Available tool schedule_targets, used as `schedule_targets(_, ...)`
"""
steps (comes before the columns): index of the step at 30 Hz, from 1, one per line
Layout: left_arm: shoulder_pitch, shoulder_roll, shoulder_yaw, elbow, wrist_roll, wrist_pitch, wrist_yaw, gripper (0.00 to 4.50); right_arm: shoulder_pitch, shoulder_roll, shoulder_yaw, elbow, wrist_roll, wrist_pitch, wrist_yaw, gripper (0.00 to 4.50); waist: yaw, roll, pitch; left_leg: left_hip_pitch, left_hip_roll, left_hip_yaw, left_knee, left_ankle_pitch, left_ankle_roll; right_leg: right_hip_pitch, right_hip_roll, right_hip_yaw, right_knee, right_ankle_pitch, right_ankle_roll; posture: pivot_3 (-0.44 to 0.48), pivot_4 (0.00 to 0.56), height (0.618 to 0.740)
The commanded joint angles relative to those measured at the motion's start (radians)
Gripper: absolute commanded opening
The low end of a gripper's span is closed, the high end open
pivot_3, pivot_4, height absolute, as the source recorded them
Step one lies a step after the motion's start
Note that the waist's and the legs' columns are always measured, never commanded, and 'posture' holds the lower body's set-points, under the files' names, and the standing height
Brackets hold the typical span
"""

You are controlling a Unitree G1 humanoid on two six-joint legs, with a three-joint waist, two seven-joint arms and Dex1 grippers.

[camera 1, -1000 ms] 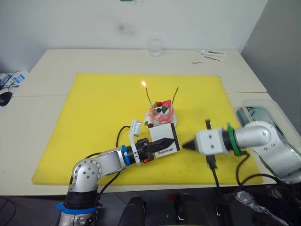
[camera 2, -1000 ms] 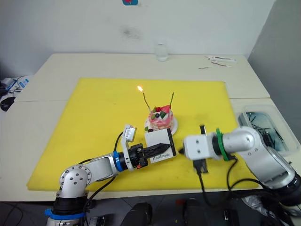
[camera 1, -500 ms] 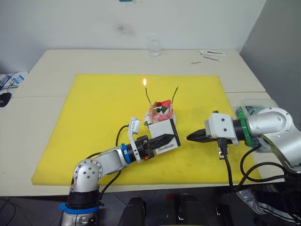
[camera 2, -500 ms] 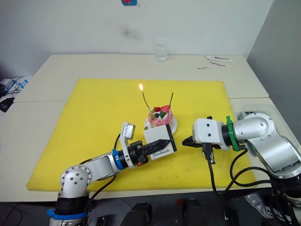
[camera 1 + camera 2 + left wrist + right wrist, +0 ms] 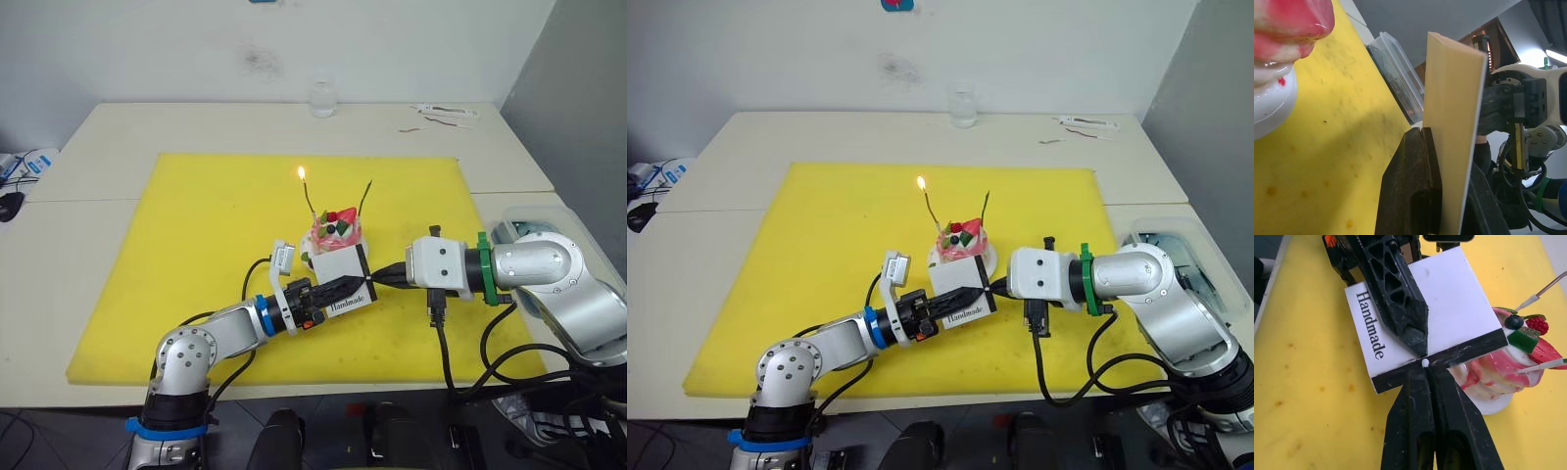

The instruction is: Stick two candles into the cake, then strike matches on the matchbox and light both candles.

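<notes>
While the left gripper (image 5: 338, 291) clamps the matchbox (image 5: 345, 281) broad face up just near of the cake (image 5: 336, 231), its black strip faces right. From the right, the right gripper (image 5: 1425, 369), fingers pressed together, holds a match (image 5: 1425, 363) lengthwise left-right, white tip touching that strip.

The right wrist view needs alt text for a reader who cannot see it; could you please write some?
The right tool, shut on a match, presses its pale head against the black striking strip of the white "Handmade" matchbox, which the left tool grips. Beside the box, on the yellow mat, stands the pink-and-white cake with two candles in it.
</notes>
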Motion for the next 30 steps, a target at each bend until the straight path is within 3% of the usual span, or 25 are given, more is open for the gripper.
schedule_targets(1,-0.012,-0.006,-0.002,-0.010,-0.011,-0.008,-0.015,0.00,0.000,-0.007,0.000,-0.013,-0.020,-0.021,-0.003,0.03,0.000,0.000,0.000,0.000,0.000,0.000,0.000,0.000,0.000,0.000,0.000,0.000,0.000,0.001,0.001,0.000,0.150,0.740)
schedule_targets(7,-0.022,-0.010,-0.002,-0.019,-0.022,-0.008,-0.018,0.00,0.000,-0.013,0.017,-0.006,-0.032,-0.042,0.029,0.03,0.000,0.000,0.000,0.000,0.000,0.000,0.000,0.000,0.000,0.000,0.000,0.000,0.000,0.001,0.002,0.000,0.150,0.740)
schedule_targets(10,-0.115,-0.018,0.011,-0.020,-0.053,-0.013,-0.018,0.00,0.009,-0.036,0.064,0.014,-0.071,-0.094,0.075,0.03,0.000,0.000,0.000,0.000,0.000,0.000,0.000,0.000,0.000,0.000,0.000,0.000,0.000,0.001,0.002,0.000,0.150,0.740)
schedule_targets(13,-0.413,-0.025,0.121,0.049,-0.294,-0.054,0.045,0.00,0.091,-0.194,0.112,0.006,-0.108,-0.170,0.227,0.03,0.025,-0.004,0.002,-0.002,-0.001,-0.004,0.003,0.000,0.000,0.001,0.000,-0.003,0.000,0.001,0.001,0.000,0.150,0.740)
schedule_targets(15,-0.517,0.007,0.169,0.105,-0.449,-0.060,0.101,0.00,0.130,-0.252,0.029,-0.020,-0.026,-0.142,0.261,0.03,0.026,-0.004,0.002,-0.005,-0.001,-0.005,0.004,0.000,0.001,0.001,0.000,-0.004,-0.001,0.001,0.001,0.000,0.150,0.740)
schedule_targets(19,-0.421,0.094,0.115,0.051,-0.405,0.000,0.086,0.00,0.045,-0.194,-0.107,-0.001,0.099,-0.015,0.191,0.03,-0.028,0.010,-0.006,0.004,-0.003,0.012,0.002,0.000,0.001,0.006,-0.004,0.011,-0.002,0.000,0.008,0.000,0.150,0.740)
schedule_targets(22,-0.342,0.130,0.067,0.012,-0.350,0.011,0.065,0.00,0.006,-0.149,-0.136,0.003,0.146,0.058,0.154,0.03,-0.029,0.000,-0.001,0.010,0.001,0.016,-0.003,0.000,0.001,0.004,0.001,0.015,-0.001,-0.002,0.009,0.000,0.150,0.740)
schedule_targets(25,-0.231,0.177,0.016,-0.048,-0.272,0.029,0.008,0.00,-0.028,-0.134,-0.146,0.020,0.147,0.084,0.127,0.03,-0.022,0.001,0.000,0.001,0.003,0.008,-0.002,0.000,0.000,-0.001,0.003,0.006,0.000,0.000,0.005,0.000,0.150,0.740)
schedule_targets(30,-0.072,0.252,-0.048,-0.151,-0.150,0.017,-0.115,0.00,-0.102,-0.063,-0.134,0.136,0.067,0.031,0.021,0.03,-0.018,0.000,0.000,0.000,0.000,0.009,0.000,0.000,0.001,-0.001,0.000,0.006,-0.001,0.000,0.004,0.000,0.150,0.740)
